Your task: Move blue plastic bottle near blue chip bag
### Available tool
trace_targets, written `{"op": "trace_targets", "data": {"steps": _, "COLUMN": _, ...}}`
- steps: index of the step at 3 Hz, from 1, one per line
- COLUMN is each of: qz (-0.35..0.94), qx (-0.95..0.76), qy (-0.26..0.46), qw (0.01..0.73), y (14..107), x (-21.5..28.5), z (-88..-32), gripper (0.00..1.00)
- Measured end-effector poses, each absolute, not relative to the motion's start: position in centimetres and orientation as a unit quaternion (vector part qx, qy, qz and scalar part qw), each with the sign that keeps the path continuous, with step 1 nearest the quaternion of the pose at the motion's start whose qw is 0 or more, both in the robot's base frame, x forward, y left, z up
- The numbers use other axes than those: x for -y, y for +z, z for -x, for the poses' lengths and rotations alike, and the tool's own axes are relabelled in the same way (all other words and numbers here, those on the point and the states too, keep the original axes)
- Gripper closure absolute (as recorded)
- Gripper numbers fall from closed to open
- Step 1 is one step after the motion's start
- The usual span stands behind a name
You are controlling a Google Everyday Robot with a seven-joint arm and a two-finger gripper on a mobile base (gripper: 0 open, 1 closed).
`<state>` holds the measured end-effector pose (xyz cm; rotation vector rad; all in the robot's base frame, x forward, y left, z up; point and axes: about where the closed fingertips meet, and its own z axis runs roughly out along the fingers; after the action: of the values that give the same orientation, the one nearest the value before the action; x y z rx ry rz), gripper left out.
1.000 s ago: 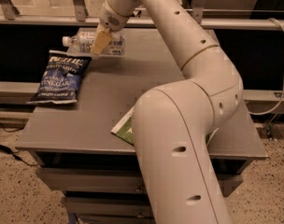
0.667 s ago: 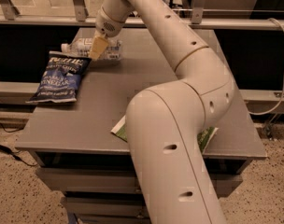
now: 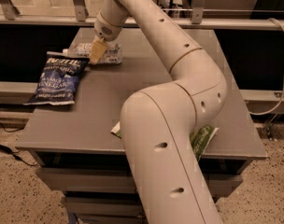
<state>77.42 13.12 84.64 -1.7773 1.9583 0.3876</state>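
The gripper [image 3: 97, 51], at the table's [image 3: 146, 92] eleven o'clock corner, was opening beside the blue plastic bottle [image 3: 110, 53]; it lay flat, long axis nine-to-three; the blue chip bag [image 3: 58, 78] lay just beside, toward seven o'clock.

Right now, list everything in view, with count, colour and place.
blue chip bag: one, dark navy, flat on the table's left side.
blue plastic bottle: one, clear with pale label, lying at back left, just behind the bag's top.
green bag: one, green, front right, mostly hidden by the arm.
table: one, grey, centre.
cable: one, pale, far right.
arm: one, cream, reaching from front to back left.
gripper: one, yellowish tip, at the bottle's middle.
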Motion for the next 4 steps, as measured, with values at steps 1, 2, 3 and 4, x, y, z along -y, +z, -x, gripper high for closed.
{"op": "trace_targets", "data": {"steps": 1, "qz": 0.647, "qx": -0.713, "qy": 0.141, "qw": 0.232, "y": 84.9, "x": -13.1, "z": -77.4, "gripper": 0.34}}
{"op": "trace_targets", "data": {"steps": 2, "qz": 0.649, "qx": -0.711, "qy": 0.141, "qw": 0.231, "y": 85.1, "x": -12.9, "z": -77.3, "gripper": 0.03}}
{"op": "trace_targets", "data": {"steps": 3, "qz": 0.660, "qx": -0.701, "qy": 0.150, "qw": 0.227, "y": 86.4, "x": -10.8, "z": -76.1, "gripper": 0.00}}
{"op": "trace_targets", "data": {"steps": 4, "qz": 0.659, "qx": -0.697, "qy": 0.160, "qw": 0.233, "y": 87.4, "x": -8.8, "z": -75.3, "gripper": 0.00}}
